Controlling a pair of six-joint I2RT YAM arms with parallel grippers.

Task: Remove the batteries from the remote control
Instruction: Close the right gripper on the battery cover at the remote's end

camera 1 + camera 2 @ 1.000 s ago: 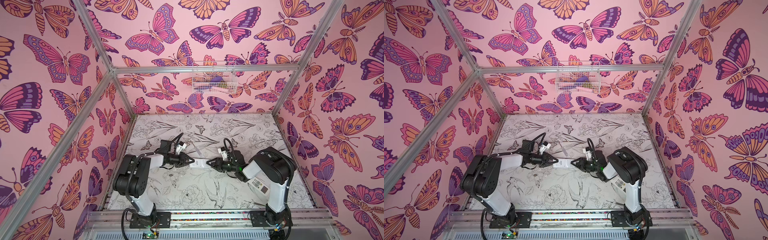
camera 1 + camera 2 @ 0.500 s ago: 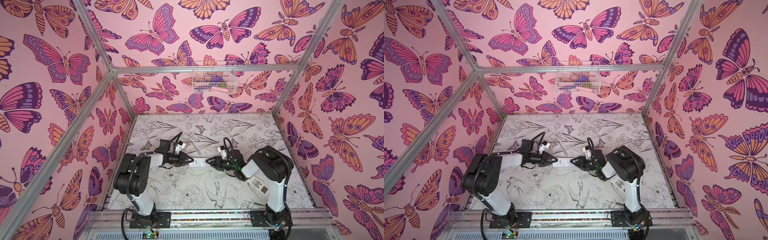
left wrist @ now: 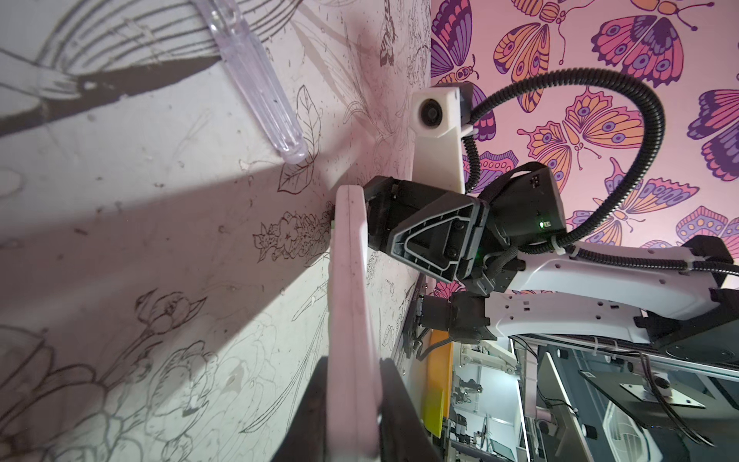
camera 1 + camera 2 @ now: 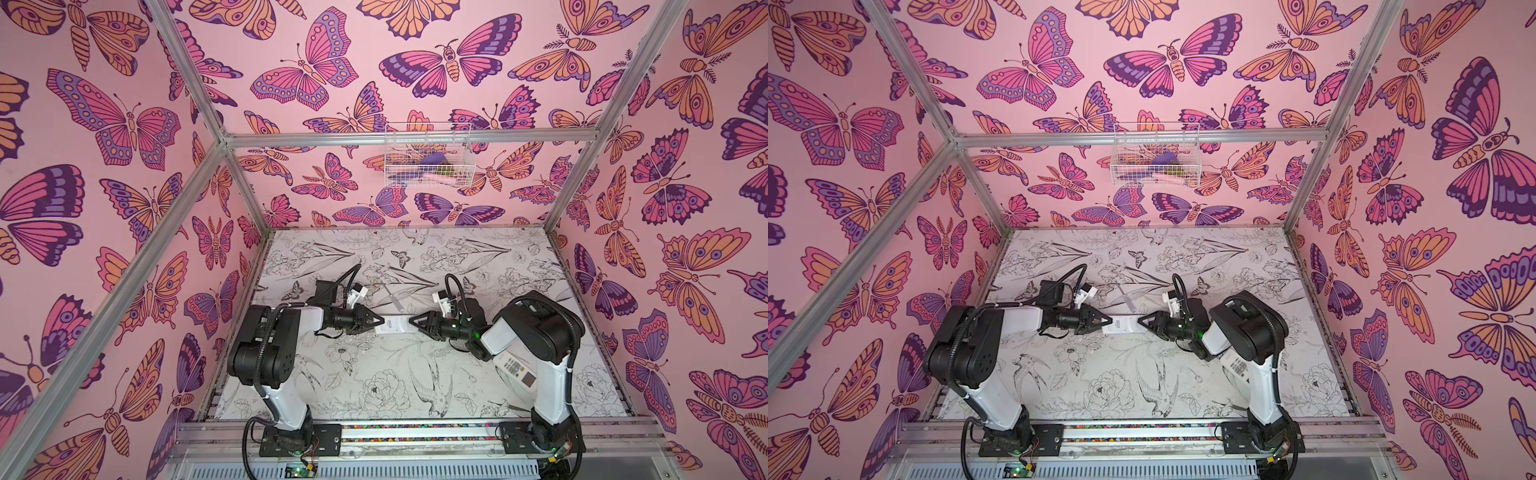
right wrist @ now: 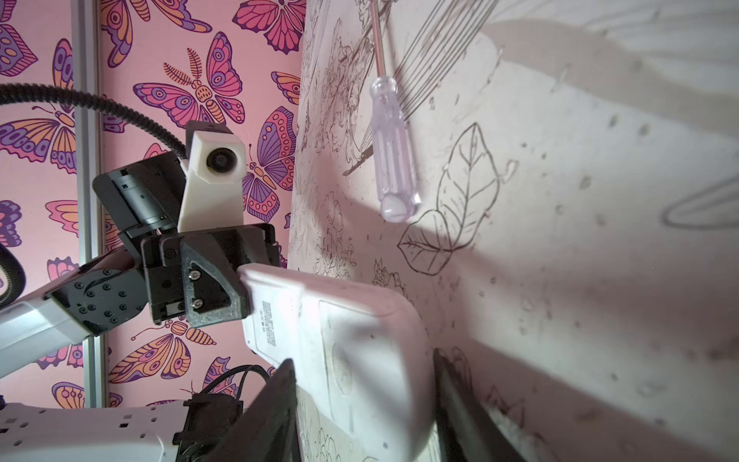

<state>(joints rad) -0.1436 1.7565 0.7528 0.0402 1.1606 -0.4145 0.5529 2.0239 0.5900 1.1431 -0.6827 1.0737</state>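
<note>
While clamping one end of the white remote control (image 4: 393, 325) in the left gripper (image 4: 379, 322), aims its long axis into the right gripper (image 4: 412, 322), parted loosely around the far end; batteries unseen, presumably inside.

You are looking into a robotics lab test cell: an aluminium frame (image 4: 407, 139) walled with pink butterfly-print panels (image 4: 124, 124), a flower-print surface (image 4: 374, 374), and two robot arms (image 4: 540, 332) bolted to a front rail (image 4: 415, 432). Beyond the cell, the left wrist view shows equipment stands (image 3: 624, 394).
</note>
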